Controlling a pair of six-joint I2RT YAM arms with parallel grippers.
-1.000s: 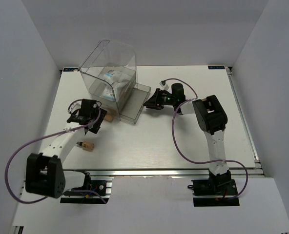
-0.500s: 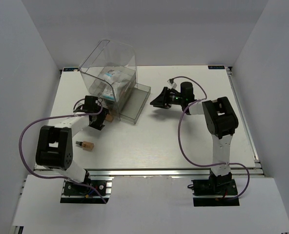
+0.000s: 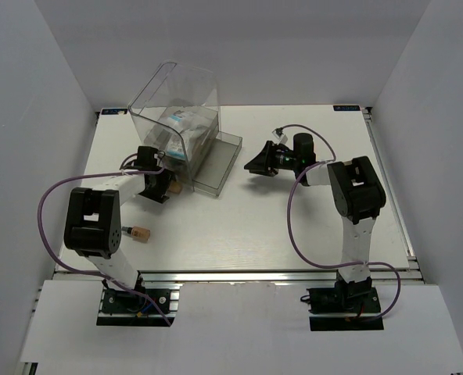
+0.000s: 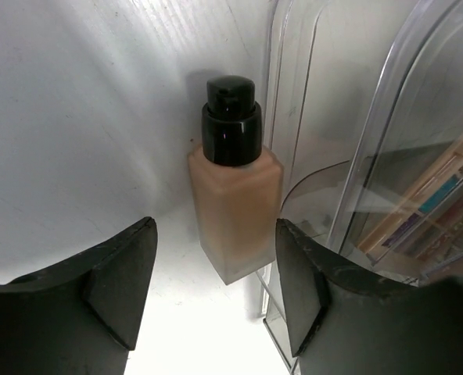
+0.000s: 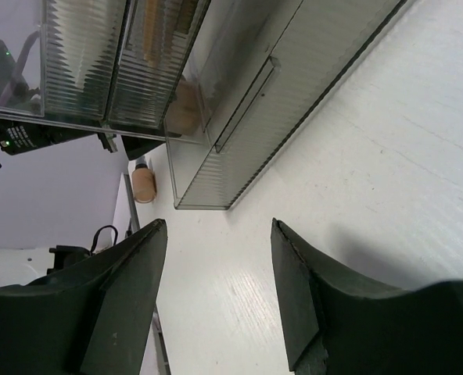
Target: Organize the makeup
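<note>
A tan foundation bottle (image 4: 235, 205) with a black cap stands on the table against the clear organizer box (image 3: 177, 101). My left gripper (image 4: 216, 277) is open, with its fingertips on either side of the bottle's base and not touching it. In the top view the left gripper (image 3: 163, 187) is beside this bottle (image 3: 177, 186). A second foundation bottle (image 3: 138, 233) lies on the table nearer the front. My right gripper (image 3: 256, 164) is open and empty, to the right of the pulled-out drawer (image 3: 218, 166). White-and-blue packets (image 3: 177, 125) sit inside the box. Eyeshadow palettes (image 4: 439, 205) show through its wall.
The organizer's drawer (image 5: 282, 98) sticks out toward the table's middle, just ahead of my right gripper (image 5: 216, 273). The lying bottle (image 5: 143, 184) shows far off in the right wrist view. White walls enclose the table on the left, the right and the back.
My left gripper has moved down to the bottle beside the organizer, and its arm has folded back. My right gripper has drawn away to the right from the drawer.
</note>
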